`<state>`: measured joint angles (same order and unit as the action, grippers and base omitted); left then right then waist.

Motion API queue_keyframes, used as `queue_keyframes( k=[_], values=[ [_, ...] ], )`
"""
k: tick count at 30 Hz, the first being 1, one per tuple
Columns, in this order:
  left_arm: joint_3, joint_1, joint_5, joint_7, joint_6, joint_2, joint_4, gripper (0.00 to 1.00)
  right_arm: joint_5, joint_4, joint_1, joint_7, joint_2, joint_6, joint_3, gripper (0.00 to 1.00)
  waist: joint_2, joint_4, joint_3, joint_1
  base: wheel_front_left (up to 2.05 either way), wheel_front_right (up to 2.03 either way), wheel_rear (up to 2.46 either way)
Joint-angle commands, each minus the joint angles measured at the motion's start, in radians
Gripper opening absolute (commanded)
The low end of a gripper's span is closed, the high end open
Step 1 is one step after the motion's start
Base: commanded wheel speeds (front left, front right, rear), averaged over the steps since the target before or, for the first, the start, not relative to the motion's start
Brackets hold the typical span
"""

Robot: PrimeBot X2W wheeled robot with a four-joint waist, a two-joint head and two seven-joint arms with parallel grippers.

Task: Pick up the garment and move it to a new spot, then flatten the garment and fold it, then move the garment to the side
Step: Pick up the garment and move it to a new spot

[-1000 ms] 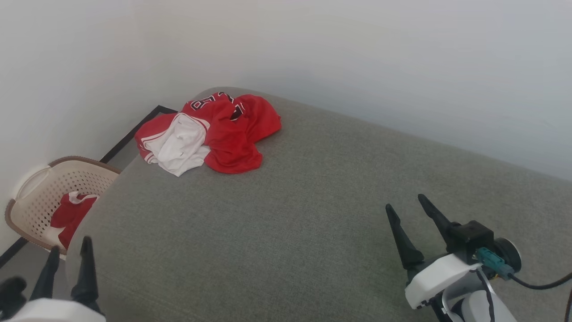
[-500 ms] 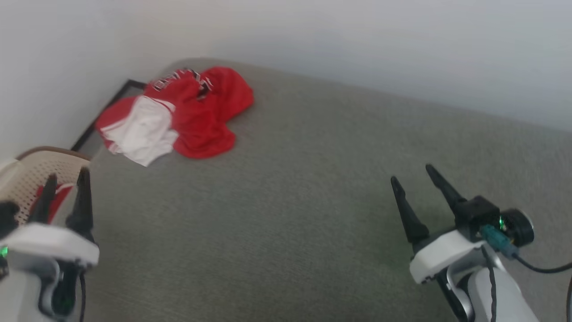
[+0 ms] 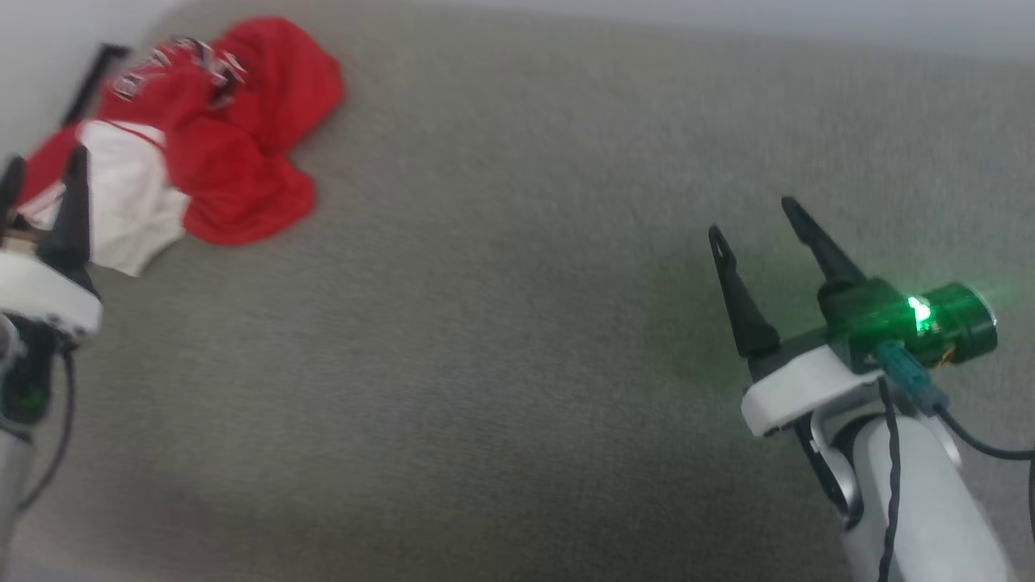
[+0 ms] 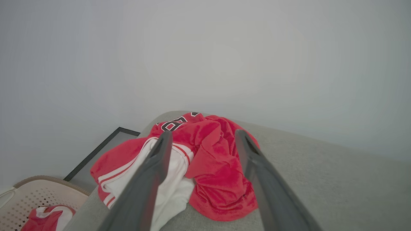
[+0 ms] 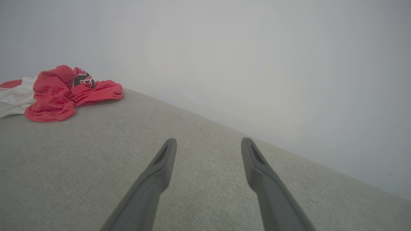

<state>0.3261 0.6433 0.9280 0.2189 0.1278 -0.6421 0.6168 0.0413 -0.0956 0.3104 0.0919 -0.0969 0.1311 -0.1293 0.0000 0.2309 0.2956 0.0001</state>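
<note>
Shirt: bunched red-and-white cloth jersey lay by the far left corner of the soft grey cushion.
Pincers: left pincer and right pincer were apart, empty.
Risk: a nudge could have pushed it off.

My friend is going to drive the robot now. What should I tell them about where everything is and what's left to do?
Left gripper: open and empty, pointing at the garment, not gripping it.
Right gripper: open and empty, over the bare grey cushion, well away from the garment.
Garment: crumpled in a heap at the cushion's far left corner, near the wall.
Laundry basket: on the floor beside that corner, with another red and white cloth in it.
Done: nothing yet.
Left: pick the garment up, move it to a new spot, flatten it, fold it, move it aside.
</note>
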Motion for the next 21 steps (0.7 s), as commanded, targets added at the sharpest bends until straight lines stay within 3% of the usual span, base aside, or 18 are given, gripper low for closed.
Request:
queue_keyframes(
  k=[1,9,16,21],
  values=[
    [0.023,0.038,0.02,-0.009,0.004,-0.015,0.015,1.0,0.011,0.019,0.019,-0.009,0.006,-0.001,0.001,1.0,0.0,-0.052,0.091,-0.0001,0.0,0.0,0.0],
    [0.173,0.229,0.139,-0.135,0.004,-0.091,0.141,1.0,0.076,0.114,0.054,-0.048,0.019,-0.001,0.009,1.0,0.0,-0.086,0.233,-0.0001,0.0,0.0,0.0],
    [0.252,0.341,0.224,-0.279,0.004,-0.102,0.254,1.0,0.113,0.169,0.066,-0.075,0.027,-0.001,0.01,1.0,0.0,-0.089,0.312,-0.0001,0.0,0.0,0.0],
    [0.342,0.404,0.277,-0.47,0.003,-0.083,0.342,1.0,0.139,0.208,0.068,-0.098,0.035,-0.001,0.01,1.0,0.0,-0.084,0.366,-0.0001,0.0,0.0,0.0]
  ],
)
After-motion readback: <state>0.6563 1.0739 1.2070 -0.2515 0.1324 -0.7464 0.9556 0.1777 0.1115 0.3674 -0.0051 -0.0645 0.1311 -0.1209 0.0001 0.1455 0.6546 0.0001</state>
